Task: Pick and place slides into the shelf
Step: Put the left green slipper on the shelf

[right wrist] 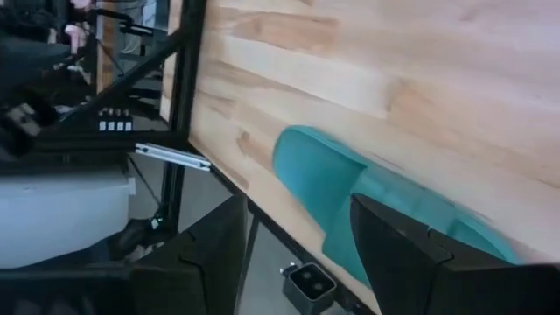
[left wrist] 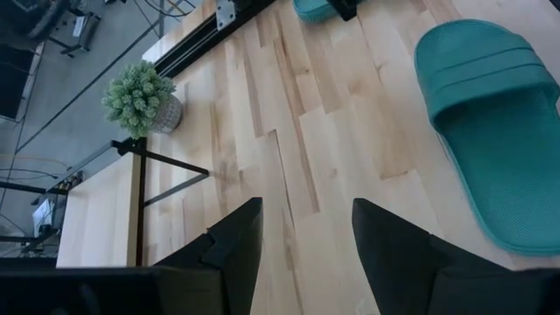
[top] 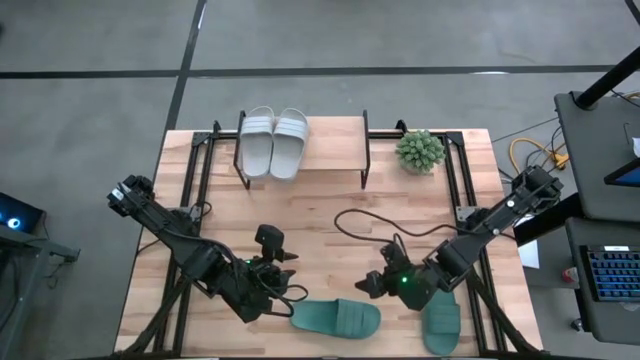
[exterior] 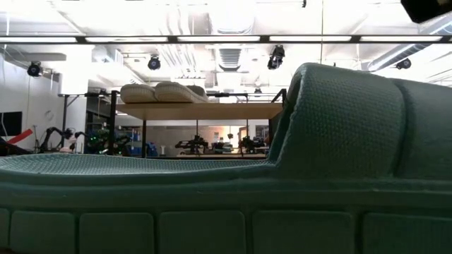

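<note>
Resting on wood: 2 ribbed, apparently foam teal slides (top: 337, 318).

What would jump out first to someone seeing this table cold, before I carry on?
Two teal slides lie at the near edge: one between the arms, the other at the front right, close to the edge in the right wrist view. The pale pair already sits side by side on the shelf at the back, a small potted plant to its right. Both the left gripper and right gripper are empty, fingers apart.
</note>
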### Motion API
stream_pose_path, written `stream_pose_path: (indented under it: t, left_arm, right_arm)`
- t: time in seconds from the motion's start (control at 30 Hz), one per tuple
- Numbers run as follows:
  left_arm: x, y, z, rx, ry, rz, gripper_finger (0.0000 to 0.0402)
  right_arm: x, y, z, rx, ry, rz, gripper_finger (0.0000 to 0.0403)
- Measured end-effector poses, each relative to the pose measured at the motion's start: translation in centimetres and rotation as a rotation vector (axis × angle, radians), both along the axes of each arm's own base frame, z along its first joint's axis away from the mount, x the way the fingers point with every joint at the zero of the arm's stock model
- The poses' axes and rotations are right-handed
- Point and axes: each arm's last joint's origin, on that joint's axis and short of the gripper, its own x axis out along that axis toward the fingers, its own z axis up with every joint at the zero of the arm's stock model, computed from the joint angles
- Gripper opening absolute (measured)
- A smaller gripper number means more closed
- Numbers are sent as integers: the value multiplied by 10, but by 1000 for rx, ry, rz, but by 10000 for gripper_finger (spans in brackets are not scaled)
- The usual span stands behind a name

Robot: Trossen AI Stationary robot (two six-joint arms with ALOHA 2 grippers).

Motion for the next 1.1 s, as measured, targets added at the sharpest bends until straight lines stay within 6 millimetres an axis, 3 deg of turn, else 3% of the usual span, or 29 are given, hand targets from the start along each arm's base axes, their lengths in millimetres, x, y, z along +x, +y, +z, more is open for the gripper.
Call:
stream_pose_path:
  t: [0.6,1.1]
  left_arm:
    - [2,4,2,71,-54,72,163]
    - [2,5,2,72,-55,74,163]
  right_arm:
    - [-12,4,-35,32,38,-6,194]
    - [-5,32,-78,105,72,27,194]
